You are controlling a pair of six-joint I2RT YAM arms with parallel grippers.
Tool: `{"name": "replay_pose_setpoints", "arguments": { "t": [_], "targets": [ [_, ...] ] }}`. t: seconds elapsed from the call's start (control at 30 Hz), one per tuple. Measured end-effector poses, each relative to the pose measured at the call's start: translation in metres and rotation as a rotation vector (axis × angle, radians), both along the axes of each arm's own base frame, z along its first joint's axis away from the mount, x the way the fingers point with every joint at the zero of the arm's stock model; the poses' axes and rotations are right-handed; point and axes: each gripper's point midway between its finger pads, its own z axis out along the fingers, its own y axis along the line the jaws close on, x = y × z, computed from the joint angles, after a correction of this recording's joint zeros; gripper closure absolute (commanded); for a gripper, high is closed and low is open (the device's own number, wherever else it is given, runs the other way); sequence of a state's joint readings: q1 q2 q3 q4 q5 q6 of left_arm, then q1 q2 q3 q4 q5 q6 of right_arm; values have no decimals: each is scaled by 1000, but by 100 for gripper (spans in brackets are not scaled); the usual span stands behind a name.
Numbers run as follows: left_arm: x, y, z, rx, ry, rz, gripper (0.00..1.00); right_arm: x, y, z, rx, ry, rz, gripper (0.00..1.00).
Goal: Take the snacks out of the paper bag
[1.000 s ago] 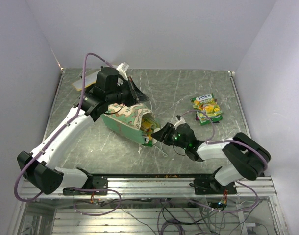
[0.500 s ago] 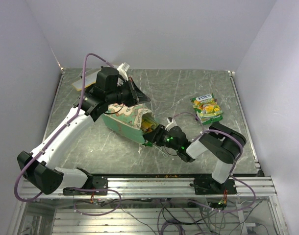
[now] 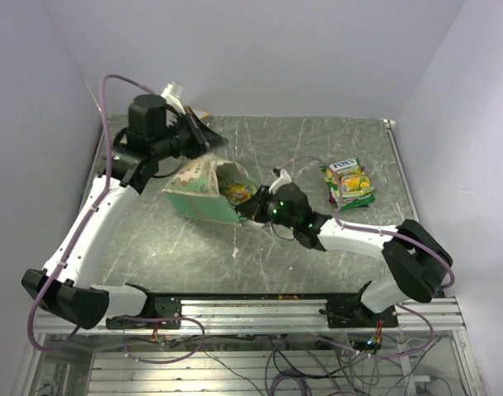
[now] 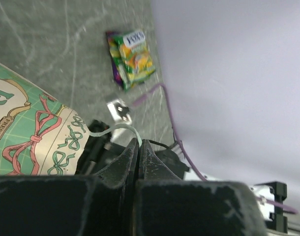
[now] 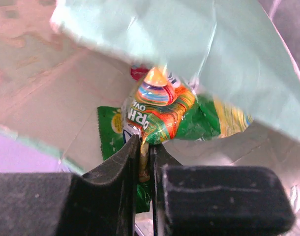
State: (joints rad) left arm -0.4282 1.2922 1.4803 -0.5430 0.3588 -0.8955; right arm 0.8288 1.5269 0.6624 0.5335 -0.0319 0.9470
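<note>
The paper bag point(image 3: 200, 191) lies tilted on its side, mouth to the right, teal sides and cream patterned panel point(image 4: 27, 128) showing. My left gripper point(image 3: 217, 142) is shut on its thin white string handle point(image 4: 115, 129) above the bag. My right gripper point(image 3: 245, 208) is at the bag's mouth, shut on the edge of an orange-yellow snack packet point(image 5: 160, 109) inside. A green packet point(image 5: 109, 132) lies under it. A teal flap of the torn rim point(image 5: 189, 39) hangs over them. Two more packets point(image 3: 348, 182) lie on the table to the right, also in the left wrist view point(image 4: 132, 56).
The table point(image 3: 317, 148) is grey marbled, with white walls at the back and both sides. The right arm point(image 3: 359, 239) stretches across the near right part of the table. A purple cable point(image 4: 169, 123) runs along the right arm.
My left gripper has pulled the bag's handle up and back to the left, tilting the bag. My right gripper has reached further left into the mouth and closed on the orange-yellow packet.
</note>
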Motion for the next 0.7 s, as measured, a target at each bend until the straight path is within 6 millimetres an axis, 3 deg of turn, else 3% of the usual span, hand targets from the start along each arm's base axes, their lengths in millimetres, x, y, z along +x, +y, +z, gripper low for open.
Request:
{"name": "replay_pose_setpoints", "arguments": {
  "t": [0.17, 0.33, 0.47, 0.7],
  "targets": [
    [31, 47, 29, 2, -64, 131, 93, 15, 12, 53, -89, -48, 36, 100],
    [56, 88, 27, -5, -51, 224, 93, 24, 18, 85, -166, -73, 69, 100],
    [60, 98, 27, -29, -41, 224, 93, 30, 21, 104, -227, -96, 92, 100],
    [58, 94, 19, -35, -22, 189, 93, 49, 24, 149, -254, -177, 118, 100]
  ]
}}
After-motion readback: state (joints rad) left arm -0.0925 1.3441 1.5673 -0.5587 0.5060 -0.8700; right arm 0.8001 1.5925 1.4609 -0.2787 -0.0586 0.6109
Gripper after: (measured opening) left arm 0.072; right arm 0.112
